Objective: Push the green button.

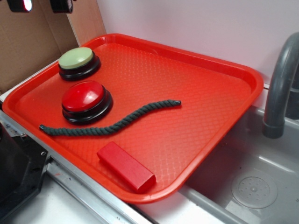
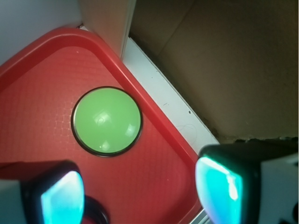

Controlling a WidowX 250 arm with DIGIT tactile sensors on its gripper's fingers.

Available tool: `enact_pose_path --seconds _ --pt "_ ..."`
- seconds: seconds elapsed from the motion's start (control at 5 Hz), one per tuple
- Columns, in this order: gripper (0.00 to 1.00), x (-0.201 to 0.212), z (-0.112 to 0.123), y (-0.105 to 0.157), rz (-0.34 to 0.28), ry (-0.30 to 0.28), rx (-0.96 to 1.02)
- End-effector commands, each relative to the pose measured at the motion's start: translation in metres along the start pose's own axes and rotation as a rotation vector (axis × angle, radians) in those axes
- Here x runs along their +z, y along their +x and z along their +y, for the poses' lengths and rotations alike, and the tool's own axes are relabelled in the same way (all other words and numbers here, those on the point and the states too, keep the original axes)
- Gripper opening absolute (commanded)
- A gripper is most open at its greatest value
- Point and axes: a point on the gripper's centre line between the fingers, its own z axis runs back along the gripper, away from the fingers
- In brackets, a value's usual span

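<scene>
The green button, a pale green dome on a black base, sits in the far left corner of the red tray. In the wrist view the green button lies ahead of my gripper, a little left of the gap, and nothing touches it. My gripper is open, its two fingers wide apart with only bare tray between them. In the exterior view only the tips of the gripper show at the top left edge, well above the button.
A red button on a black base sits just in front of the green one. A dark rope and a red block lie on the tray. Cardboard stands left, with a grey sink and faucet to the right.
</scene>
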Motion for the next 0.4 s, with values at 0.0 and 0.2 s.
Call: enact_pose_path --seconds 0.0,0.2 --pt "1.0 0.037 0.011 0.005 -0.098 -0.022 0.0" --pt "1.0 0.049 0.01 -0.008 -0.127 0.008 0.001"
